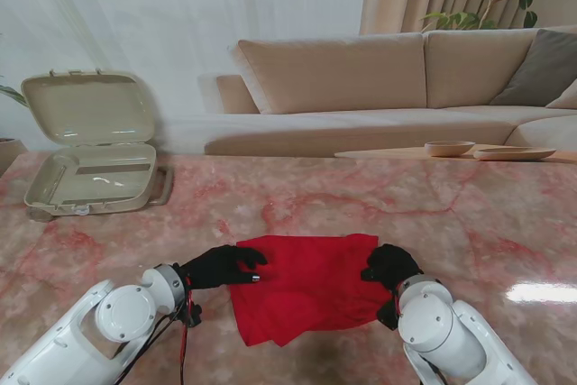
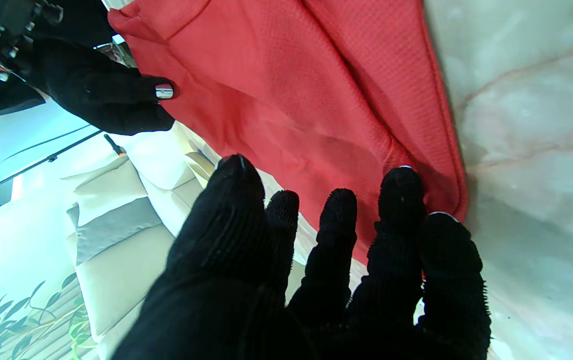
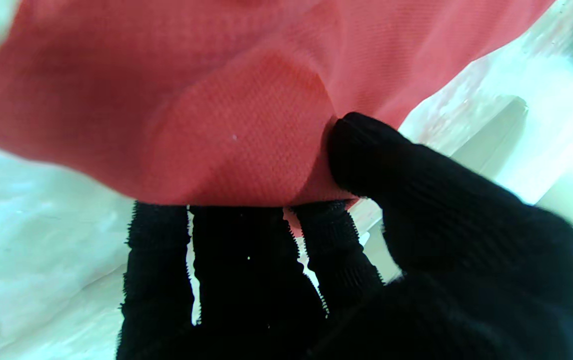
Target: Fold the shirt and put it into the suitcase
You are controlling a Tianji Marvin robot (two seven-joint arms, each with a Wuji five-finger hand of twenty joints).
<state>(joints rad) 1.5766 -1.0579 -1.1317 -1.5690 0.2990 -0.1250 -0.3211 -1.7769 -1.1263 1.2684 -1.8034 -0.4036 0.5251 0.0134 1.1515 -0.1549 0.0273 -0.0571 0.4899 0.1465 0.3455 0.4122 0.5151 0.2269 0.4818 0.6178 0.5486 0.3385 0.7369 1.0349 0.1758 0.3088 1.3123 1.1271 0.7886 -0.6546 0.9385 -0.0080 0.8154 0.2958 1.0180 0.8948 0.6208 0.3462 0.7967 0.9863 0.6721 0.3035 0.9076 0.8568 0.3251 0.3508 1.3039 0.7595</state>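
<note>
At the far left of the pink marble worktop point(image 1: 469, 214) the beige suitcase point(image 1: 90, 173) lies open, its lid point(image 1: 88, 107) standing upright behind the shallow base, well apart from everything else. Nearer to me, the left hand point(image 1: 221, 265) in its black glove reaches in from the left and lies over the left edge of the red shirt point(image 1: 311, 284); in the left wrist view its fingers point(image 2: 400, 192) are spread, the tips touching the cloth at its border, and nothing seems to be clamped between them. The shirt lies partly folded in a rough rectangle on the worktop close to the near edge, between the two hands, with its near left corner hanging out a little unevenly. At its right edge the right hand point(image 1: 389, 265) pinches the cloth: the right wrist view shows the thumb point(image 3: 361, 145) pressed onto the top of a raised fold while the other fingers point(image 3: 246, 235) sit under it. Far behind, past the worktop, stand a beige sofa point(image 1: 406, 87) and a low table with a bowl point(image 1: 448, 147)
</note>
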